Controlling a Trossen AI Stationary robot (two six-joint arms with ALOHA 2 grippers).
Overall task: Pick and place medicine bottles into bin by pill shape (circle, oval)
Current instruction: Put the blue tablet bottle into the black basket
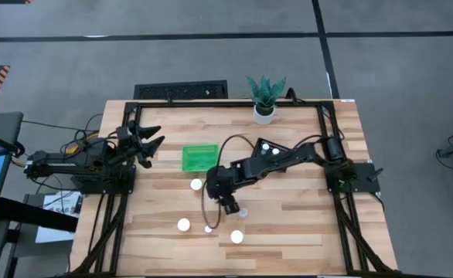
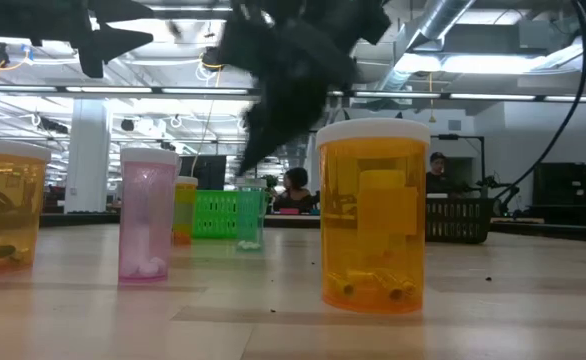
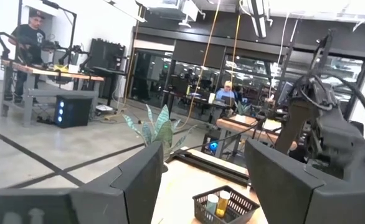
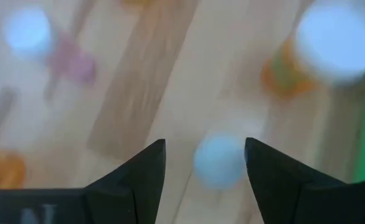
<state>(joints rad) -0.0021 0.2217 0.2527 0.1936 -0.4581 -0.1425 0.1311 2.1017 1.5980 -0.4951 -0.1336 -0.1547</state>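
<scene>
Wood surface [image 1: 304, 224] carries everything, largest first: green bin [image 1: 200, 157] left of centre toward the far side, dark mesh bin [image 1: 271, 150] right of it w/ two capped bottles already inside, potted plant [image 1: 264, 99] at the far edge. Left gripper [image 1: 148, 144] waits at the left side, raised, fingers spread open, holding nothing. Right gripper [image 1: 230, 205] hangs over the middle-near part of the surface pointing down; in its wrist view the fingers [image 4: 139, 171] stand apart and a small white-capped bottle [image 4: 218, 160] sits between them, below, not gripped yet. Loose medicine bottles [image 1: 183, 225] are scattered on the near half: one by the green bin's near edge, three or so along the near row, one just right of the right gripper. Low view shows an orange bottle [image 2: 373, 213] near the camera w/ a few pills at the bottom, and a narrower pink one [image 2: 144, 213] to its left. Handling, as I judge it: light, mostly empty, stiff plastic, smooth round walls, so prob. slippery and easy to tip, esp. the narrow ones. Not fragile. Best hold looks like across the body just under the cap, fingers square to the wall and centred; cap rim should stop slip.
</scene>
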